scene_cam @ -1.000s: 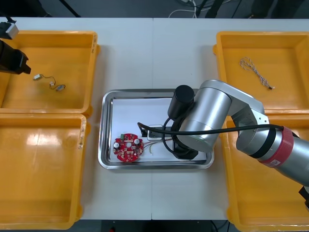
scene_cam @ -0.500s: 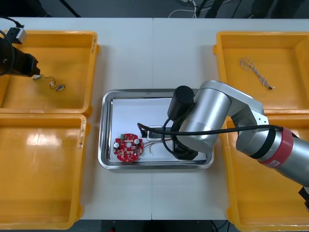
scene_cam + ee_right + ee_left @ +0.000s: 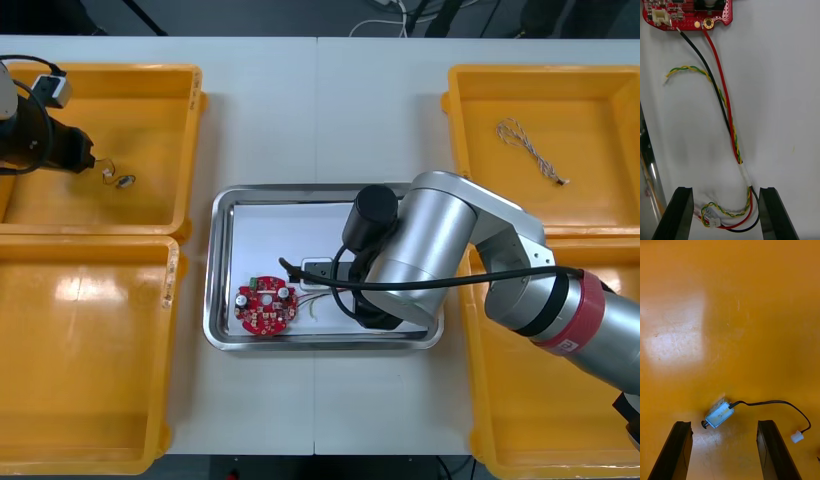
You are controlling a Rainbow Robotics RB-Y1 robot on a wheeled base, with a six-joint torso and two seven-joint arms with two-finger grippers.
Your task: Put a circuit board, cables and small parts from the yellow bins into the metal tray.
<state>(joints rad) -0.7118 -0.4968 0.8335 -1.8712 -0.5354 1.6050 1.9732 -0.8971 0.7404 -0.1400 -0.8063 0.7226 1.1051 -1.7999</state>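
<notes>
In the left wrist view my left gripper (image 3: 724, 453) is open low over the floor of the far left yellow bin (image 3: 150, 100). A small metal part (image 3: 718, 414) lies just ahead of its fingertips, between their lines, and a thin black wire runs from it to a white plug (image 3: 796, 436). My right gripper (image 3: 725, 217) is open inside the metal tray (image 3: 222, 300). A red, yellow and black cable bundle (image 3: 738, 152) lies on the white floor between its fingers. The round red circuit board (image 3: 265, 306) rests in the tray beyond them.
A twisted cable (image 3: 530, 146) lies in the far right bin (image 3: 600, 100). The near left bin (image 3: 90, 350) and near right bin (image 3: 520, 420) flank the tray. My right arm (image 3: 430, 250) covers the tray's right half.
My left gripper has moved down in the far left bin, close to the small metal part. The right arm has shifted slightly left over the tray.
</notes>
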